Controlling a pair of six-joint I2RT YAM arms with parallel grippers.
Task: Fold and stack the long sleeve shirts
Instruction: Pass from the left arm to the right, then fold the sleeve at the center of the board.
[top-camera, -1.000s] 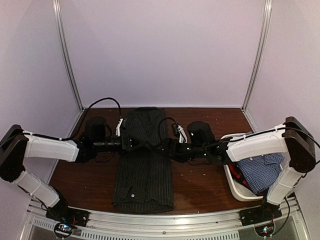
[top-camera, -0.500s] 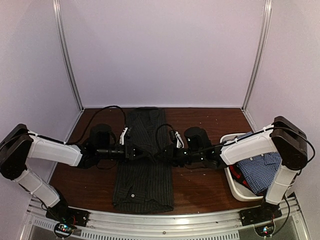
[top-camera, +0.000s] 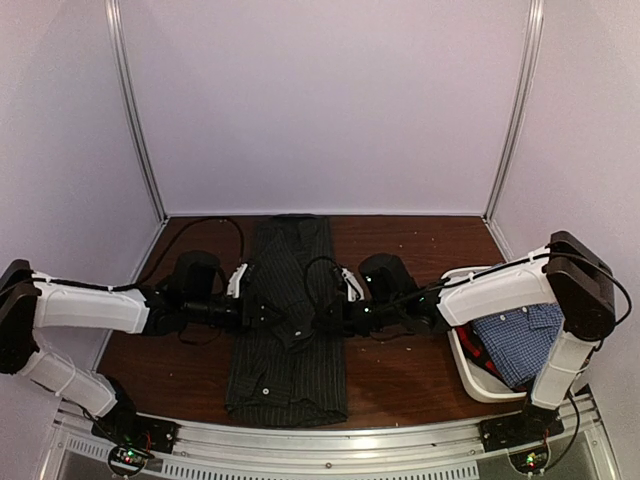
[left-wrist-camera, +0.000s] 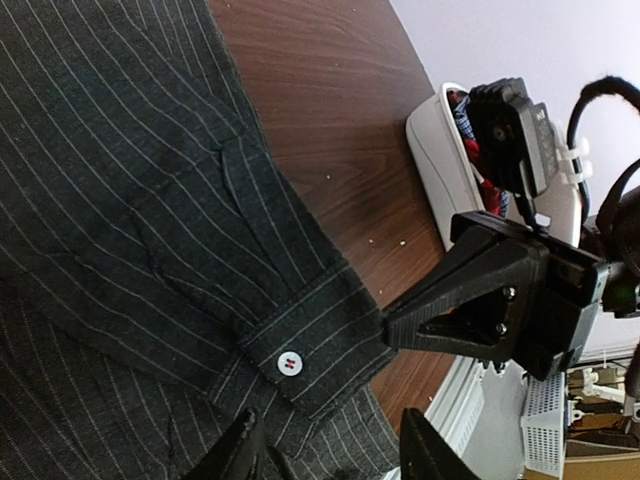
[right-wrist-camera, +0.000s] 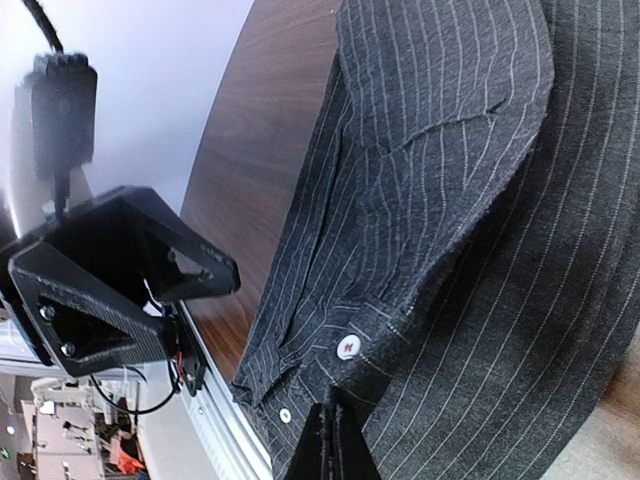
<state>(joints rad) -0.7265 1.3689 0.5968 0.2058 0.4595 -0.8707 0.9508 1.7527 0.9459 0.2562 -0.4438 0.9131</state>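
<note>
The black pinstriped shirt (top-camera: 290, 370) lies folded in a long narrow strip down the middle of the table. One sleeve is folded across it, and its cuff with a white button (left-wrist-camera: 289, 363) sits between the two grippers. My left gripper (top-camera: 272, 318) (left-wrist-camera: 335, 445) is open just short of the cuff, with nothing between its fingers. My right gripper (top-camera: 320, 322) (right-wrist-camera: 330, 405) faces it from the right and is shut on the cuff's edge. The blue-white check shirt (top-camera: 520, 340) lies bundled in the tub over a red-and-dark one (top-camera: 478, 346).
A white plastic tub (top-camera: 466, 372) (left-wrist-camera: 440, 150) stands at the right edge of the table, under the right arm. Bare brown tabletop (top-camera: 180, 360) flanks the shirt. A metal rail (top-camera: 350, 440) runs along the near edge. Pale walls close in on three sides.
Both grippers have dropped closer to the shirt and nearer the front. The left gripper has opened and let go of the cuff; the right gripper has shut on it.
</note>
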